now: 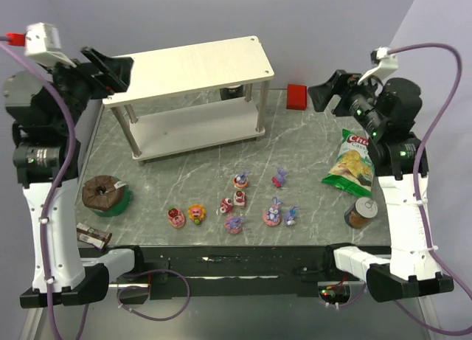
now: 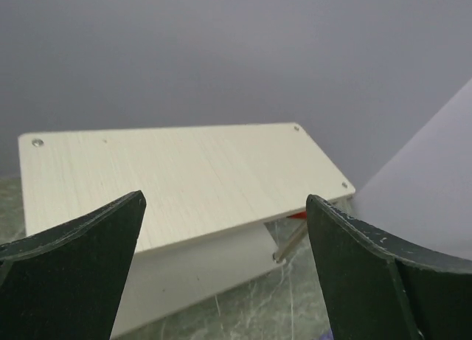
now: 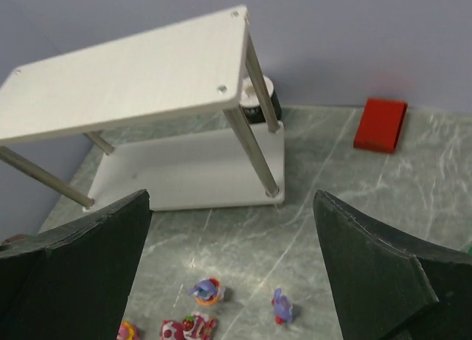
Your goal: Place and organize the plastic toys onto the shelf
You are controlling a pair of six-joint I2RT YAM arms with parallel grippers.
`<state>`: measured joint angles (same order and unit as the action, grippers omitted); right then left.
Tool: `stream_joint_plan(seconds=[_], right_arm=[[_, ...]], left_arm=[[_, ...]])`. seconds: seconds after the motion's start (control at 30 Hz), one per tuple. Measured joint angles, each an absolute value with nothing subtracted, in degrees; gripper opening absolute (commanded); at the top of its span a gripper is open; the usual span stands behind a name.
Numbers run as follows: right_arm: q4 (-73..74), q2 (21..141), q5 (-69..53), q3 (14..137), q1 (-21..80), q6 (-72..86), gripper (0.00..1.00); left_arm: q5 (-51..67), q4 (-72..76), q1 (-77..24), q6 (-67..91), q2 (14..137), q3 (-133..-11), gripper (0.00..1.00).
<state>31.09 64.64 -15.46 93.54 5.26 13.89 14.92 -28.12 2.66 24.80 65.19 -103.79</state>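
Jaws on both arms stand wide, holding nothing: we see the left gripper raised, facing the shelf top, and the right gripper raised at far right. The plastic toys, seemingly nine, lie scattered on the table before the shelf.

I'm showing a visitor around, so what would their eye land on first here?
Probably the pale two-tier shelf standing at the back left of the table. Then the scatter of small colourful toys in front of it, none on it yet, with a brown ring cake at the left and a chip bag at the right.
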Motion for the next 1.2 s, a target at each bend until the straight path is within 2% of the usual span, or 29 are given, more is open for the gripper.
stream_joint_plan(seconds=[0.3, 0.5, 0.77, 0.97, 1.2], right_arm=[[31.09, 58.24, -11.20, 74.48, 8.21, 13.76, 1.00], [29.61, 57.63, -5.72, 64.58, 21.41, 14.24, 0.97], [18.92, 64.42, -3.09, 47.75, 33.32, 17.78, 0.93], [9.69, 72.47, -2.96, 45.08, 38.81, 17.17, 0.91], [-0.05, 79.75, -2.28, 45.08, 39.97, 16.60, 0.90]], left_arm=[[24.97, -28.03, -0.73, 21.87, 63.57, -90.39, 0.96], [32.29, -26.98, -4.62, 22.06, 62.87, -82.48, 0.97], [33.32, -27.00, -10.13, 23.27, 61.63, -74.13, 0.96], [33.30, -26.70, -10.26, 23.64, 60.18, -73.03, 0.96], [33.17, -26.37, -10.28, 23.66, 59.99, -73.03, 0.96]])
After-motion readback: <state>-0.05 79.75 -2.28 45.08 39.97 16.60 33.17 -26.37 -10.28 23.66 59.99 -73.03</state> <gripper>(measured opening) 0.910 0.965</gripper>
